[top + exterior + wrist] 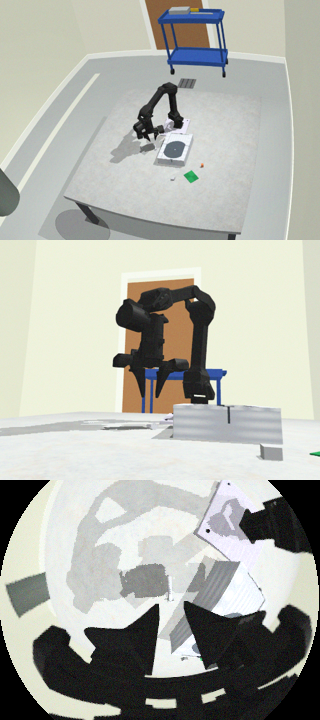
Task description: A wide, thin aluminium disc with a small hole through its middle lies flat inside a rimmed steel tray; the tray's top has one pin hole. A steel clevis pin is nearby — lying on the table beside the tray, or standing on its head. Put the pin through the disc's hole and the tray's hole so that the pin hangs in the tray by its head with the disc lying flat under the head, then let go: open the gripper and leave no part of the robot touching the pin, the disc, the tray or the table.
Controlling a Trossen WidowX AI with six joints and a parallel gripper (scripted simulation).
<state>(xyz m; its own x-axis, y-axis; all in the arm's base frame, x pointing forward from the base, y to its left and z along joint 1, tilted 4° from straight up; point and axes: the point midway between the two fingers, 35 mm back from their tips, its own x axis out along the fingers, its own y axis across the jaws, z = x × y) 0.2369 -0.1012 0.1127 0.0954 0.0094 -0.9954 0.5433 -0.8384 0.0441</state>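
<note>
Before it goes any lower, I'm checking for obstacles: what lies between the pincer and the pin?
Only air: the exterior view shows nothing between the pincer and the pin below.

There is one steel tray (pixel 165 160) (pixel 201 423) (pixel 215 587), bearing one disc (pixel 168 151) (pixel 233 615). Beside the tray lies one clevis pin (pixel 155 146) (pixel 153 426) (pixel 170 587). Near the tray are one orange cube (pixel 202 165), one grey block (pixel 172 178) (pixel 271 452) and one green square (pixel 191 176) (pixel 315 454). Behind the tray stands one arm (pixel 173 102) (pixel 200 343) (pixel 285 525), with one gripper (pixel 152 141) (pixel 149 397) (pixel 171 606) and its two fingers (pixel 146 138) (pixel 139 380). Well apart from the tray stands one blue cart (pixel 191 20) (pixel 211 373).
</note>
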